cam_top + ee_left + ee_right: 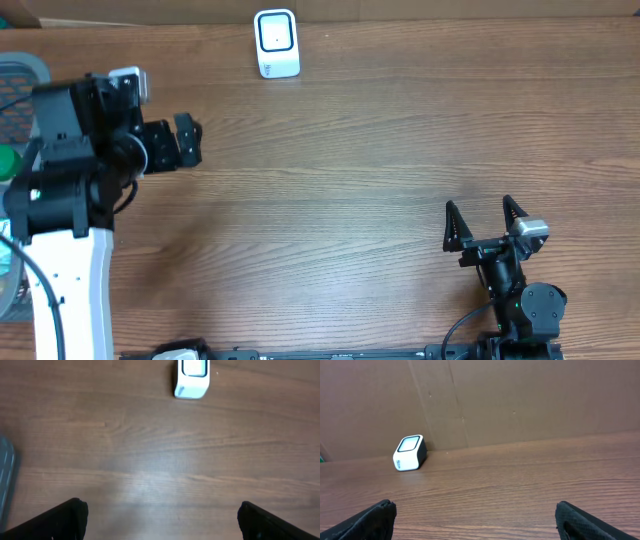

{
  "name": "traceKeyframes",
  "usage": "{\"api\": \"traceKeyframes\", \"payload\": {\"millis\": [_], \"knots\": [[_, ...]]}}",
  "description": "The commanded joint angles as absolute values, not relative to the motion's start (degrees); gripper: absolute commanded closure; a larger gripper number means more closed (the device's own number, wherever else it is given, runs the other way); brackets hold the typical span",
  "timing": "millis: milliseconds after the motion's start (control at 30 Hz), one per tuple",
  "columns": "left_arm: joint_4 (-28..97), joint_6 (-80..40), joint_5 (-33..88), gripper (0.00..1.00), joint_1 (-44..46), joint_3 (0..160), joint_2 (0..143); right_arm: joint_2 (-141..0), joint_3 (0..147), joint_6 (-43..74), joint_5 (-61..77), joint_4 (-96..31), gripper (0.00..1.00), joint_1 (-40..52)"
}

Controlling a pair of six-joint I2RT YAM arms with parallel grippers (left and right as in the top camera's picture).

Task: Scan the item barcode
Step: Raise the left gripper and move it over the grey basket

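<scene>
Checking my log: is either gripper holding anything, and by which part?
Nothing is held; the left gripper and right gripper are both open and empty.

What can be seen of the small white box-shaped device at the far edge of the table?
The small white box-shaped device looks like smooth plastic with rounded corners. Its top face holds a pale window in a dark frame; one side is dark. It stands alone on the brown wooden table, close to the cardboard wall, and nothing else touches it.
</scene>
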State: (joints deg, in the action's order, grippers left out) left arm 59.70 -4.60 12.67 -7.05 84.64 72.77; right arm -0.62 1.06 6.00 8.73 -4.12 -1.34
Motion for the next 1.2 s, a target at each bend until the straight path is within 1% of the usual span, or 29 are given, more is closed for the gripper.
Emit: {"api": "traceKeyframes", "payload": {"millis": [0,300,733,867,1033,1167], "knots": [[55.8,-3.4,13.0,0.00,-6.7,86.0,74.5,-0.2,0.4,6.0,8.4,-3.8,0.00,-1.0],[42.5,-3.8,12.9,0.00,-6.7,86.1,75.0,-0.2,0.4,6.0,8.4,-3.8,0.00,-1.0],[34.7,-5.3,11.8,0.00,-6.7,89.3,75.0,-0.2,0.4,6.0,8.4,-3.8,0.00,-1.0],[35.7,-5.3,11.6,0.00,-6.7,91.5,74.9,-0.2,0.4,6.0,8.4,-3.8,0.00,-1.0],[46.5,-5.3,11.4,0.00,-6.8,97.1,74.8,-0.2,0.4,6.0,8.4,-3.8,0.00,-1.0],[52.3,-6.6,11.2,0.00,-7.5,100.6,74.8,-0.2,0.4,6.0,8.4,-3.8,0.00,-1.0]]}}
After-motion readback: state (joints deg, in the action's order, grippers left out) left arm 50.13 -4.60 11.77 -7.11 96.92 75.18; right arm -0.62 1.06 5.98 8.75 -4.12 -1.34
